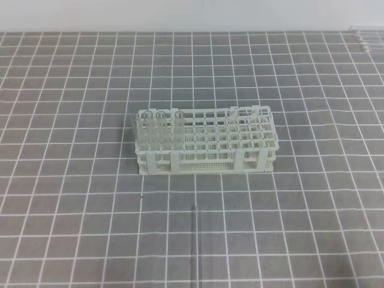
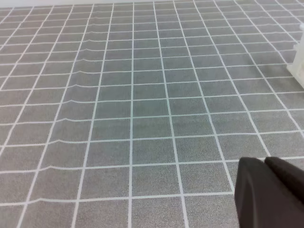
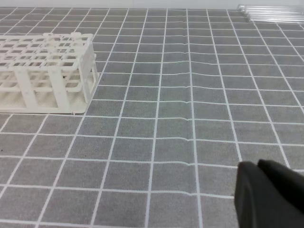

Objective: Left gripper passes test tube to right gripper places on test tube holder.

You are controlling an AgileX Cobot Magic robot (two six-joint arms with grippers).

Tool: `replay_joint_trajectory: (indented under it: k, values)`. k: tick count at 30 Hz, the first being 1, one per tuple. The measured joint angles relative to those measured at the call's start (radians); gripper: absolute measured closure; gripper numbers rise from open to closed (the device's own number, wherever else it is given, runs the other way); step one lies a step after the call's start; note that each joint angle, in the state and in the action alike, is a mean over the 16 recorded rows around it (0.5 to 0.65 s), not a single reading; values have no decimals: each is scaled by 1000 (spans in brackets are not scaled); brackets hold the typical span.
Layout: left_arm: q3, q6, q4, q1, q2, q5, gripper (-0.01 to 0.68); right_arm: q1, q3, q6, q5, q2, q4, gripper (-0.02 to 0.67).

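Grid-lined grey matting point(image 1: 312, 198) covers the whole table in the exterior high view, and we see the test tube holder point(image 1: 207, 143) standing near the middle of it, long side toward us. Several clear tubes point(image 1: 157, 129) stand upright in the holes at its left end, and the holes at its right end are empty. On the mat in front of the holder, toward the near edge of the table, lies the test tube point(image 1: 196, 231), nearly end-on to us and well apart from the rack. At the far right corner of the table we make out more clear tubes lying flat point(image 1: 367, 37). Neither arm shows in this view.

From the left wrist view we see the left gripper point(image 2: 265, 164) as a dark shape at the lower right, its jaws pressed together with nothing between them. Below it is only the mat, with a white corner of the holder at the right edge of the picture.

From the right wrist view the right gripper point(image 3: 257, 167) likewise sits at the lower right, clenched on nothing. The holder stands at the upper left, and the loose tubes lie side by side along the far edge of the table at upper right.
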Motion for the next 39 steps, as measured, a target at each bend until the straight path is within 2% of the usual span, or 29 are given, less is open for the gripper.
replay_joint_trajectory:
  k: [14,20,26,30,39]
  values:
    - [-3,-3,-24,0,7,-15,674,0,0,1,0,0,0,662]
    - [-6,-8,-54,-1,14,-71,675,0,0,1,-1,0,0,662]
    - [-2,-53,-151,0,2,-178,674,0,0,2,-47,0,25,662]
    - [-3,-104,-227,0,7,-244,675,0,0,2,-141,0,118,662]
    - [-5,-208,-360,0,12,-316,675,0,-1,2,-427,0,443,662]
